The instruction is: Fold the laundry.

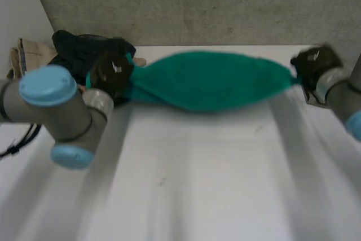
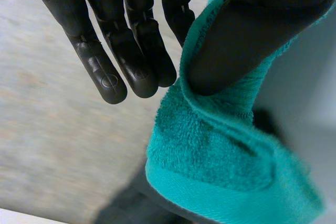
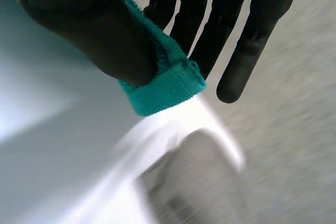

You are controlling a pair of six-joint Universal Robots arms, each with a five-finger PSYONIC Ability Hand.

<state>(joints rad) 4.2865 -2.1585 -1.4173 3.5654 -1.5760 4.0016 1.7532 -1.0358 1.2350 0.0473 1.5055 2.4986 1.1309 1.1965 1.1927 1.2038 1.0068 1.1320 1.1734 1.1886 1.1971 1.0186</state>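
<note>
A green towel (image 1: 208, 80) hangs stretched in the air between my two hands above the far part of the white table (image 1: 186, 184). My left hand (image 1: 110, 73) holds the towel's left end; in the left wrist view its thumb (image 2: 252, 35) pinches the green terry cloth (image 2: 220, 156) against the fingers (image 2: 131, 51). My right hand (image 1: 313, 63) holds the right end. In the right wrist view a towel corner (image 3: 168, 90) sits pinched between the thumb (image 3: 100, 35) and the straight fingers (image 3: 247, 45).
A heap of dark clothing (image 1: 84, 46) lies at the back left of the table, with a beige garment (image 1: 25, 55) beside it. A grey wall (image 1: 197, 4) stands behind the table. The left arm's elbow (image 1: 56, 117) reaches over the table's left part.
</note>
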